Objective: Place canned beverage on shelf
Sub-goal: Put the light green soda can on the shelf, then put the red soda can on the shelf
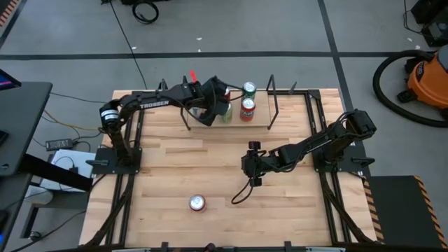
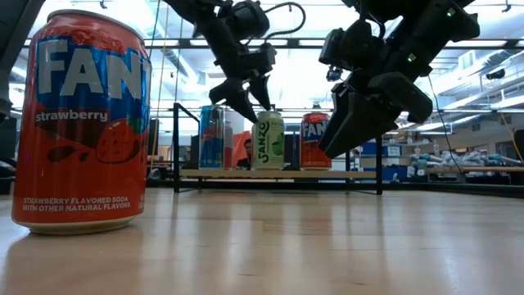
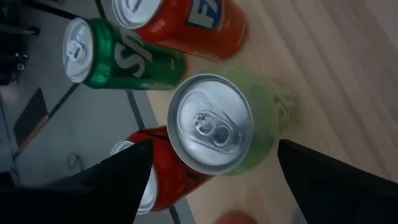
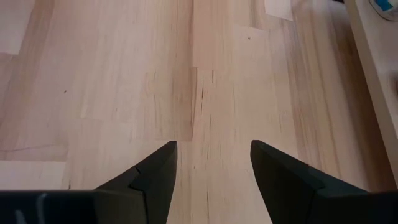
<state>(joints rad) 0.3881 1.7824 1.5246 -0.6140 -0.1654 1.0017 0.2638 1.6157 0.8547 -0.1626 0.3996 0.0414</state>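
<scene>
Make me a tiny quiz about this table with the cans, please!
1. True or false: the left tool hangs open above the pale green can on the shelf.
2. Which can stands off the shelf, on the tabletop? A green can, B strawberry Fanta can, C blue can.
3. Fill in: the right tool is open over bare ____.

Key: 1 true; 2 B; 3 tabletop.
</scene>
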